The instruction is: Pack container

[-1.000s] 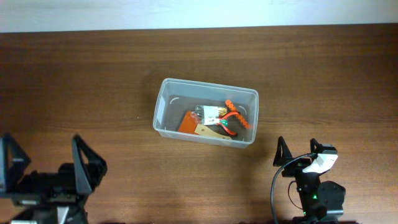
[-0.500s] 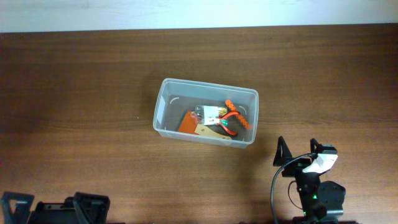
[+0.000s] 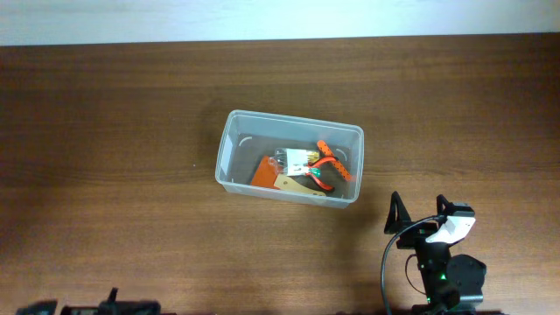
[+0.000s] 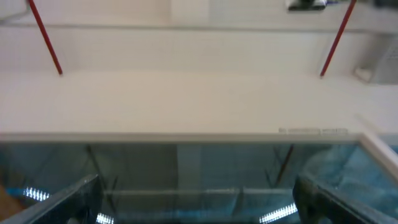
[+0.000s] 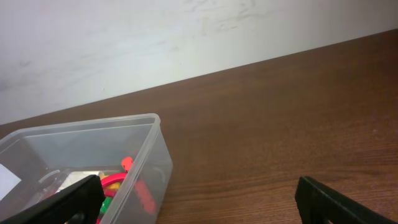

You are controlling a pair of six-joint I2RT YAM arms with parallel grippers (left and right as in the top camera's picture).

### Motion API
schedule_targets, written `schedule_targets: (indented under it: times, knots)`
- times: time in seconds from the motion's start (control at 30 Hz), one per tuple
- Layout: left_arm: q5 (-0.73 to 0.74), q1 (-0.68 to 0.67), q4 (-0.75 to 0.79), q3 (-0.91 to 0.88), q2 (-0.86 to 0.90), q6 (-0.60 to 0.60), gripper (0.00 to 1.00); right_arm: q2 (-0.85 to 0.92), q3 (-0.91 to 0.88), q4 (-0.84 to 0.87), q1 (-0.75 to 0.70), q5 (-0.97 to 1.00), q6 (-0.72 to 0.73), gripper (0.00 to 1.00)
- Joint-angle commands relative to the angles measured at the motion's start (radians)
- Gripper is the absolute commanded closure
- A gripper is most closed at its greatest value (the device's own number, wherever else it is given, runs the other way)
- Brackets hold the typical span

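Container (image 3: 224, 159): held orange and red bits (image 3: 308, 171).
Right gripper (image 3: 419, 208): fingers spread wide, empty, near it.
Left gripper (image 4: 198, 186): spread wide, empty.

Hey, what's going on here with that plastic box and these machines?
Two robot arms are packing a clear container on the table; it holds a small pile of orange and red items. Right now neither arm touches anything: the right gripper sits near the container with jaws open and empty, and the left gripper is up high at the table's near edge, also open.
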Motion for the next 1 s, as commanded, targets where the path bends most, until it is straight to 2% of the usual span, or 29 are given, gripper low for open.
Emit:
schedule_targets:
  times: [0.0,0.33,0.57,0.77,0.97]
  knots:
    - [0.003,0.006,0.043,-0.039,-0.013,0.012,0.01,-0.010,-0.008,0.002,-0.006,-0.009,-0.011,0.01]
    - [0.000,0.006,0.153,-0.127,-0.013,0.012,0.01,-0.011,-0.008,0.002,-0.006,-0.009,-0.011,0.01]
    - [-0.008,0.006,0.126,-0.128,-0.013,0.012,0.01,-0.011,-0.008,0.002,-0.006,-0.009,-0.011,0.02]
    - [-0.008,0.006,-0.126,-0.128,-0.013,0.012,0.01,-0.011,-0.008,0.002,-0.006,-0.009,-0.011,0.01]
    - [-0.007,0.005,-0.564,-0.128,-0.013,0.012,0.01,-0.011,-0.008,0.002,-0.006,-0.009,-0.011,0.01]
